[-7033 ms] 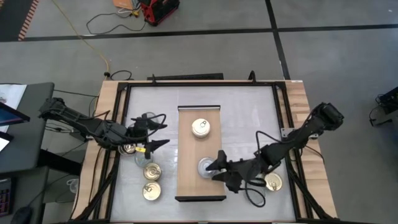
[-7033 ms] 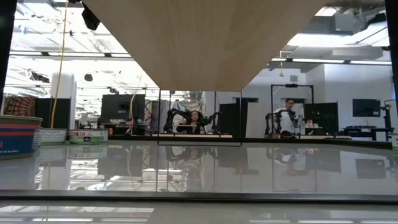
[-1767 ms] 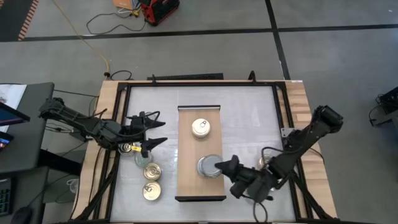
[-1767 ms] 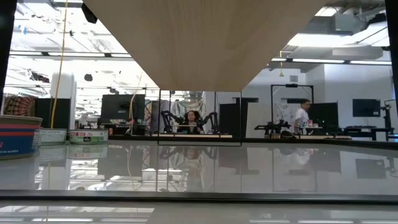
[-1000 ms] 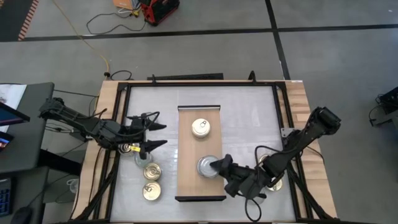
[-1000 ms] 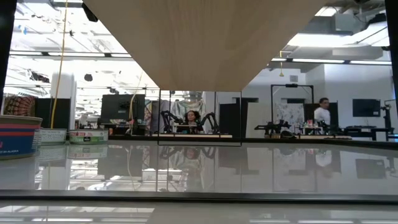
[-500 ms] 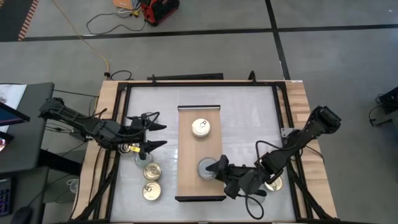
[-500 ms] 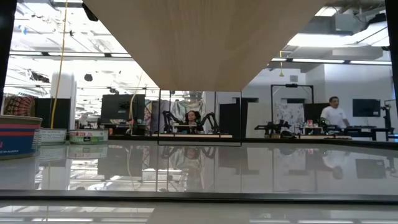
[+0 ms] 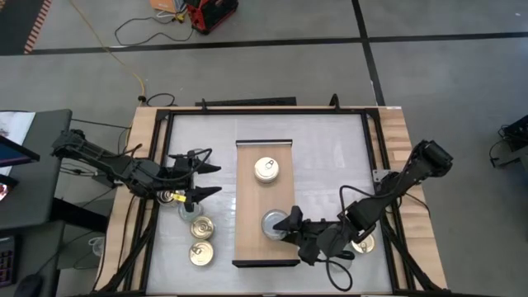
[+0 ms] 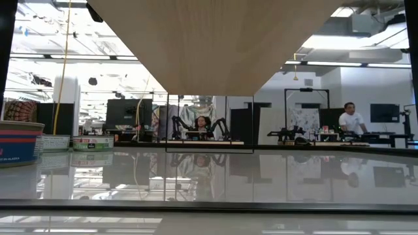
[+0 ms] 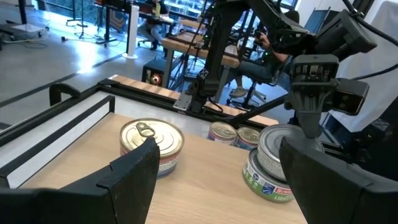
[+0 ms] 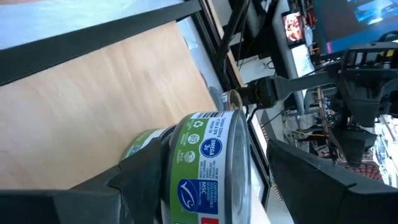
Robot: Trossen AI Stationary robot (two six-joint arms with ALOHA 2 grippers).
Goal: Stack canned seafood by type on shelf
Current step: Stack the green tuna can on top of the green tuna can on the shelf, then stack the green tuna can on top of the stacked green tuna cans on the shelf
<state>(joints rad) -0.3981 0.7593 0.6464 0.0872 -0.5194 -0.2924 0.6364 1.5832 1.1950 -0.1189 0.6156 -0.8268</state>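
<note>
The shelf (image 9: 247, 239) is a light-wood board lying mid-table. On it sit a gold-lidded can (image 9: 266, 169) at the far half and a stack of two silver-lidded cans (image 9: 273, 223) at the near half. My right gripper (image 9: 294, 231) is open at the stack's right side, rolled over. In the right wrist view the top can (image 12: 214, 168) shows between its spread fingers. My left gripper (image 9: 202, 180) hangs open and level over the table's left part, above loose cans (image 9: 200, 228). My right gripper reaches the stack's top can slanting down from the table's right. A gap shows between the can's lid (image 12: 247, 174) and one finger (image 12: 329, 180). Whether the other finger (image 12: 93, 193) touches the can's wall, I cannot tell.
Several loose cans lie left of the shelf (image 9: 200, 252), others right of it under the right arm (image 9: 363, 244). Dark rails (image 9: 247, 103) frame the table. The low view shows a can (image 10: 16, 140) at its left edge and a person in the room behind.
My right gripper has stayed close to the silver-lidded stack, and has rolled its wrist a little. The stack and the gold-lidded can have stayed where they were.
</note>
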